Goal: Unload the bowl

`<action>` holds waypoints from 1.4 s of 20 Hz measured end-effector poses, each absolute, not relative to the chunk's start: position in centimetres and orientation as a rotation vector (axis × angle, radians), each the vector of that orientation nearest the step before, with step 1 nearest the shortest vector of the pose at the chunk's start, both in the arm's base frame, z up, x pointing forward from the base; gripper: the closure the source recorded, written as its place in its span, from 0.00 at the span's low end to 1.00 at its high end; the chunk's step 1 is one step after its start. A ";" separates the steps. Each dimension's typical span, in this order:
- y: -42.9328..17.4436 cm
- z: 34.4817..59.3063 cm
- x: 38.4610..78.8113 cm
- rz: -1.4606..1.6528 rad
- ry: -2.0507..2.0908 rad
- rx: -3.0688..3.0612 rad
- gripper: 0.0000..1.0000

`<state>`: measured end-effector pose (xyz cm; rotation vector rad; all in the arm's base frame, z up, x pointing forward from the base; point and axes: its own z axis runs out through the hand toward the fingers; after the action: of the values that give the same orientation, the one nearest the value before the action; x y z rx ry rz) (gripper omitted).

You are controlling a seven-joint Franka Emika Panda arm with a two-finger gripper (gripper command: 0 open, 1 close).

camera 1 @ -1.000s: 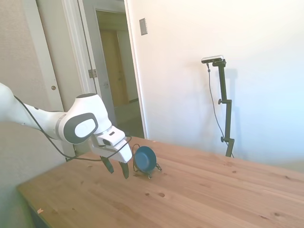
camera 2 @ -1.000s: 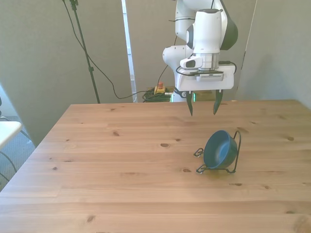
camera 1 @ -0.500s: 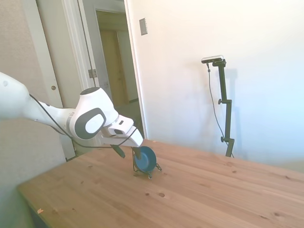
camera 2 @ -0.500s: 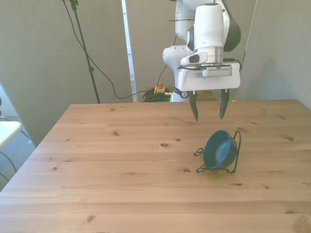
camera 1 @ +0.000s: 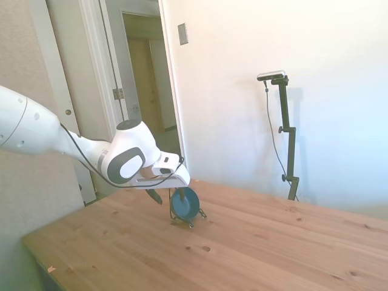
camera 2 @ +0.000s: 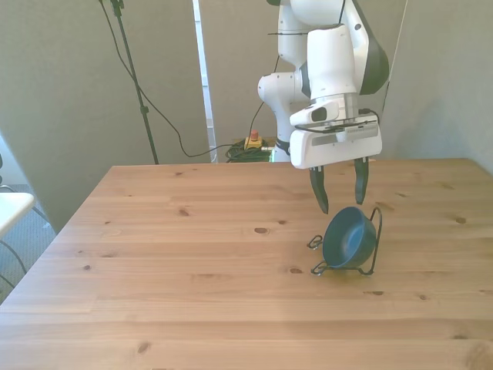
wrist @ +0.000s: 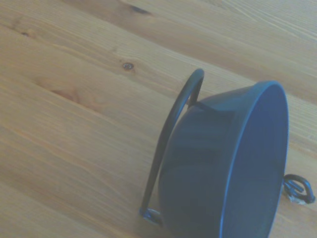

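While the bowl [camera 2: 348, 238] leans in its rack [camera 2: 373, 245], the spread gripper [camera 2: 340, 195] hovers just above.

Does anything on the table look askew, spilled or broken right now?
Nothing stands out. The bowl stands on edge, leaning in the wire rack, which is how a rack holds it. The open gripper hangs just above its rim. No spill or damage shows on the table.

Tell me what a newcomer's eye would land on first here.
Probably the bowl, standing on edge in a thin black wire rack toward the front view's right of the otherwise bare wooden table. Next, the gripper, open, poised just above the bowl's upper rim.
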<state>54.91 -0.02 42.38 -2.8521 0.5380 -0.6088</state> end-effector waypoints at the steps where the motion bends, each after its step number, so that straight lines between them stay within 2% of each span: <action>1: -0.2 42.3 54.9 -0.608 0.531 -2.852 1.00; 28: -3.4 40.7 58.4 -0.339 0.244 -2.787 1.00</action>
<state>58.35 -3.40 40.71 -2.7867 0.2444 -0.3386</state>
